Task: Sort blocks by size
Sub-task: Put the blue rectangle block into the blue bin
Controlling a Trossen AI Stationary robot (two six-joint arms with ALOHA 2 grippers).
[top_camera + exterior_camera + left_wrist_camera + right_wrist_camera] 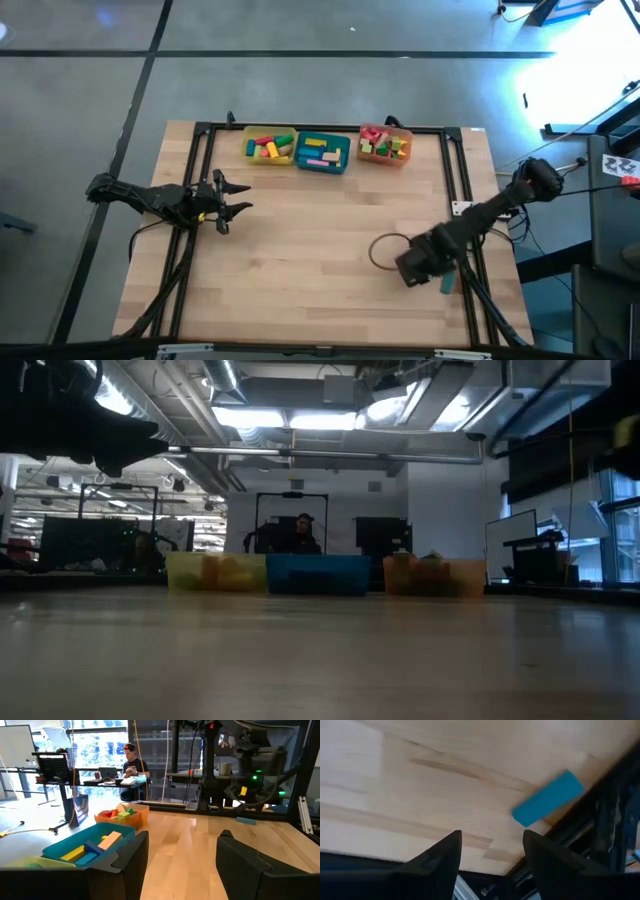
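Observation:
One blue bar block [548, 798] lies flat on the wooden table close to the black frame rail at the near right; it also shows in the high view [447, 283]. My right gripper [492, 855] is open above the table just beside this block, touching nothing; in the high view it [413, 268] points down. My left gripper [243, 198] is open and empty over the table's left middle, held level and pointing right. Several coloured blocks lie in the yellow tray [270, 147], the teal tray [322, 152] and the orange tray [385, 146].
The three trays stand in a row at the table's far edge. A black frame [455, 170] runs around the tabletop. A dark cable loop [384, 250] lies by my right gripper. Bare wood [320, 240] spans the middle. A person [132, 762] sits at a desk beyond the table.

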